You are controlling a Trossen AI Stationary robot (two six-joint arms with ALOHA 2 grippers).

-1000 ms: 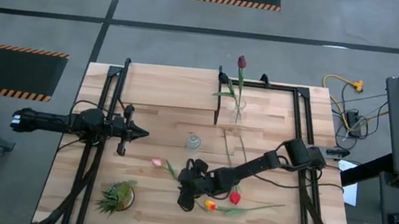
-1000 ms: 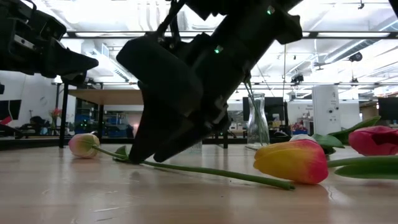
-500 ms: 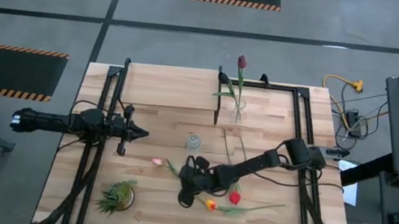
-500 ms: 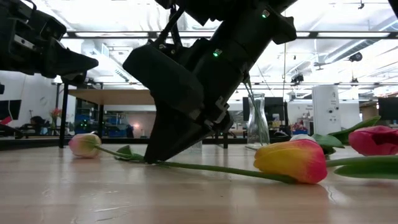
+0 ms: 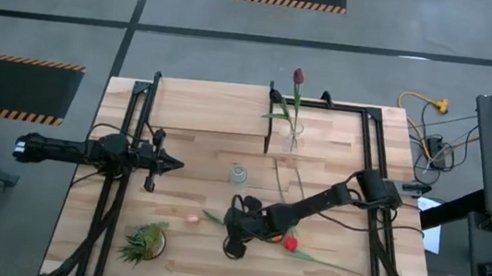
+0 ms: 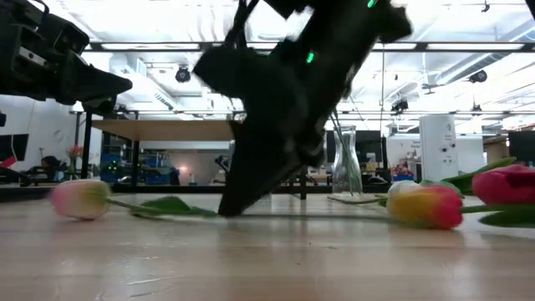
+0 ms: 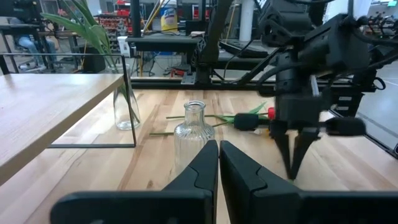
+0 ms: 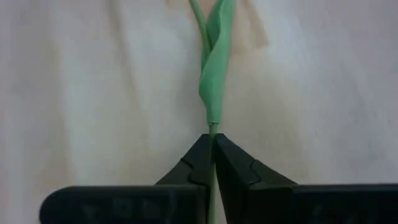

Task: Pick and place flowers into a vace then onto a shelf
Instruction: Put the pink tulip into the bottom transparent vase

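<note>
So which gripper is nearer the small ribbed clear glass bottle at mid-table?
Right. The left gripper sits level beside the ribbed glass bottle; the right gripper is nearer to it, toward the table's front edge.

A pink tulip [image 5: 191, 217] lies flat at lower centre of the overhead picture, its green stem [image 8: 210, 81] pinched between the closed fingers of the right gripper [image 5: 232, 245]. Just right of it lie an orange-yellow tulip [image 6: 425, 206] and a red tulip [image 5: 291, 243], stems trailing right. A dark maroon tulip [image 5: 298, 76] stands upright in a glass vase [image 5: 293, 140] on the table, right of the pale shelf [image 5: 212, 106] at upper centre.
</note>
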